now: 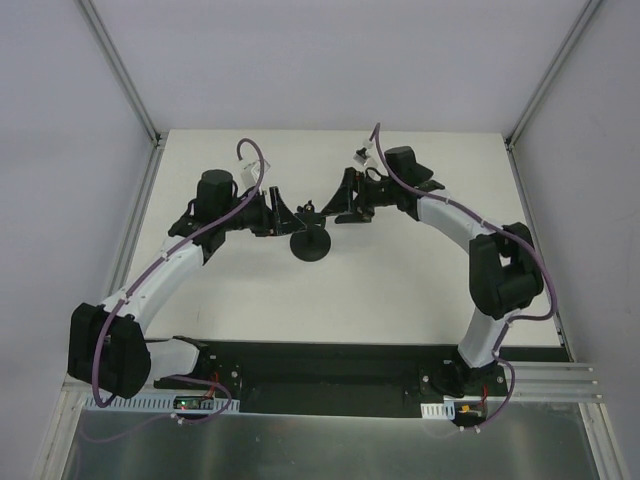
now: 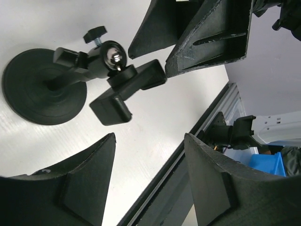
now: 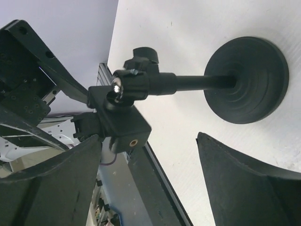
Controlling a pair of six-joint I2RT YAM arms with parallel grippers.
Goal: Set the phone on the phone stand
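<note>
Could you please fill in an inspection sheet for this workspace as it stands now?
Surface: white table, no spills seen.
Job's things: phone stand upright near the centre, clamp head empty; phone not seen in any view.
Clutter: nothing seen.
Grippers: left gripper and right gripper both open, empty, either side of the stand's head.
Cables: purple cables run along both arms.
Surroundings: white walls with metal posts; blue box beyond the table edge.

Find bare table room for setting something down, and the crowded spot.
Bare: table between phone stand and black base plate; also the far strip along the back wall. Crowded: the stand's head, between left hand and right hand.
</note>
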